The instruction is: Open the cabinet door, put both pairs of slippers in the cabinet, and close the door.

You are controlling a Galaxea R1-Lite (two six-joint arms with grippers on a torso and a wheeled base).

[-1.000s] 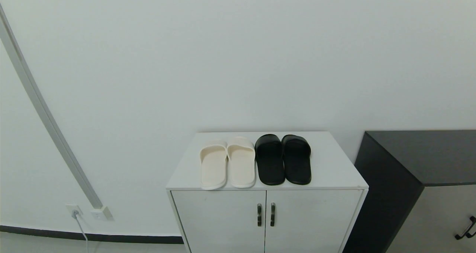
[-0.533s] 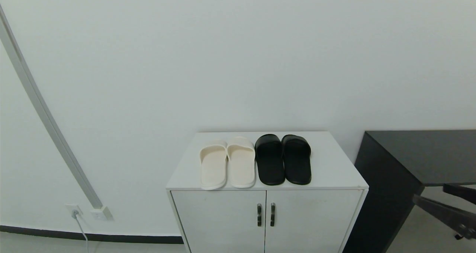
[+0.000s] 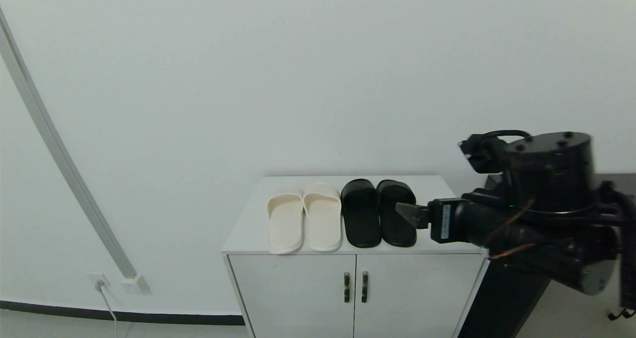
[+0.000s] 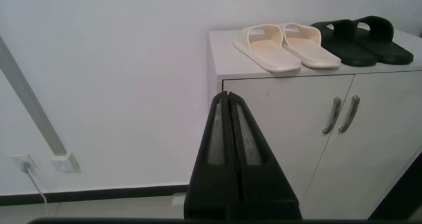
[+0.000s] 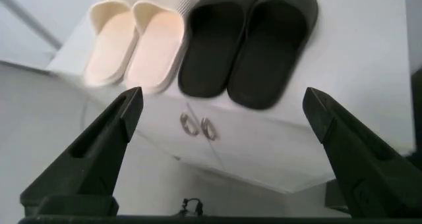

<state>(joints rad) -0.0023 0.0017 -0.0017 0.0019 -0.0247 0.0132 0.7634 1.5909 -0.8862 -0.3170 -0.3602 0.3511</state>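
The white cabinet (image 3: pixel 293 298) stands against the wall with both doors shut, their dark handles (image 3: pixel 355 287) side by side at the middle. On its top lie a cream pair of slippers (image 3: pixel 304 218) and, to their right, a black pair (image 3: pixel 378 212). My right gripper (image 3: pixel 407 213) hangs open just right of the black pair, over the cabinet top. In the right wrist view its fingers (image 5: pixel 99 151) spread wide above the black slippers (image 5: pixel 247 46), the cream slippers (image 5: pixel 135 43) and the handles (image 5: pixel 198 125). My left gripper (image 4: pixel 228 99) is shut and empty, low in front of the cabinet's left corner (image 4: pixel 283 118).
A black desk (image 3: pixel 497 298) stands directly right of the cabinet. A slanted cable duct (image 3: pixel 59 154) runs down the wall on the left to a socket (image 3: pixel 98 281) with a plugged cord. Open floor lies left of the cabinet.
My right arm has risen into the head view from the lower right and swung left over the cabinet top. The slippers and doors have not moved.
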